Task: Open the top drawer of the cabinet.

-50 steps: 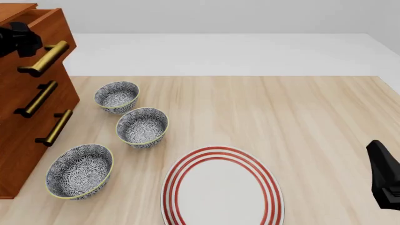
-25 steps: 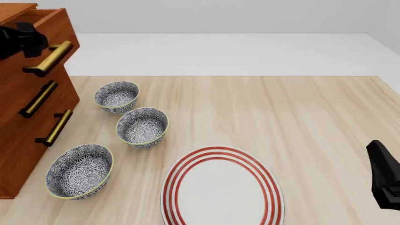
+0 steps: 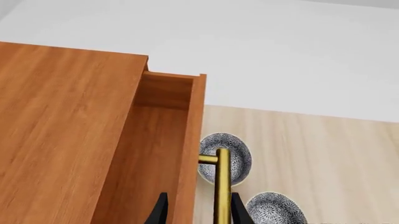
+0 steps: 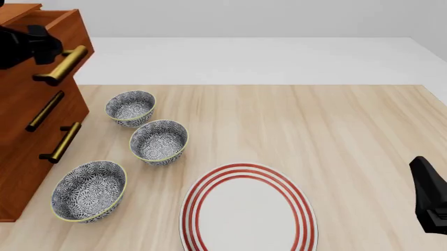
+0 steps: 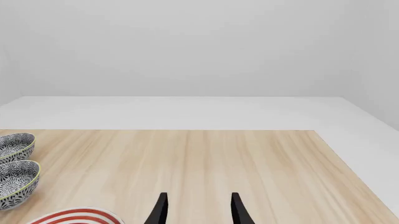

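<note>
The cabinet (image 4: 18, 157) stands at the table's left edge; its top (image 3: 56, 130) fills much of the left wrist view. Its top drawer (image 4: 62, 23) (image 3: 159, 140) is slid partly out, and its inside shows bare. My left gripper (image 4: 31, 44) (image 3: 198, 212) is open and straddles the drawer's front board and its brass handle (image 4: 63, 64) (image 3: 222, 186): one finger is inside the drawer, the other outside the handle. My right gripper (image 4: 429, 196) (image 5: 198, 212) hangs open and empty at the table's near right, far from the cabinet.
Three patterned bowls (image 4: 131, 107) (image 4: 159, 141) (image 4: 89, 190) sit in a row just right of the cabinet, below the drawer's path. A red-ringed white plate (image 4: 248, 209) lies at the front centre. Two lower drawers (image 4: 42, 112) stay shut.
The top drawer has slid further out to the right, its handle and my left gripper moving with it. The right arm has not moved.
</note>
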You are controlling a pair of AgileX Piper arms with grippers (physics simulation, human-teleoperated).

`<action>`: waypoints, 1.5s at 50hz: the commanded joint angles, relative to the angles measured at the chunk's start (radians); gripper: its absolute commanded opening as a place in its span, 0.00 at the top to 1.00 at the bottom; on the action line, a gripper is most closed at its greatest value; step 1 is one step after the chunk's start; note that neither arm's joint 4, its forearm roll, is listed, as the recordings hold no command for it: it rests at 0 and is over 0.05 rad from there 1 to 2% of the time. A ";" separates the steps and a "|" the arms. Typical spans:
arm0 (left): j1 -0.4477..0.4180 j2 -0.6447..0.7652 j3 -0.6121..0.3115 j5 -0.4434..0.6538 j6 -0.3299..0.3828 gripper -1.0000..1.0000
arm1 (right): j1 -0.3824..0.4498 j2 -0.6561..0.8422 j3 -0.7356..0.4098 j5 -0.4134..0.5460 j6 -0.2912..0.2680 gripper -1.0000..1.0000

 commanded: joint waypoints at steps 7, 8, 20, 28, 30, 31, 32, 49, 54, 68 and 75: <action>-0.032 0.024 0.061 0.006 -0.021 0.00 | 0.000 0.000 0.000 0.000 0.000 0.00; -0.033 0.023 0.061 0.006 -0.017 0.00 | 0.000 0.000 0.000 0.000 0.000 0.00; -0.050 0.018 0.072 0.002 -0.033 0.00 | 0.000 0.000 0.000 0.000 0.000 0.00; -0.061 0.015 0.079 -0.001 -0.039 0.00 | 0.000 0.000 0.000 0.000 0.000 0.00; -0.062 0.015 0.079 -0.001 -0.040 0.00 | 0.000 0.000 0.000 0.000 0.000 0.00; -0.067 0.013 0.080 -0.001 -0.042 0.00 | 0.000 0.000 0.000 0.000 0.000 0.00; -0.068 0.014 0.080 -0.001 -0.044 0.00 | 0.000 0.000 0.000 0.000 0.000 0.00; -0.104 0.010 0.103 -0.018 -0.060 0.00 | 0.000 0.000 0.000 0.000 0.000 0.00; -0.111 0.016 0.105 -0.024 -0.066 0.00 | 0.000 0.000 0.000 0.000 0.000 0.00; -0.139 0.017 0.097 -0.016 -0.064 0.00 | 0.000 0.000 0.000 0.000 0.000 0.00; -0.146 0.018 0.089 -0.010 -0.058 0.00 | 0.000 0.000 0.000 0.000 0.000 0.00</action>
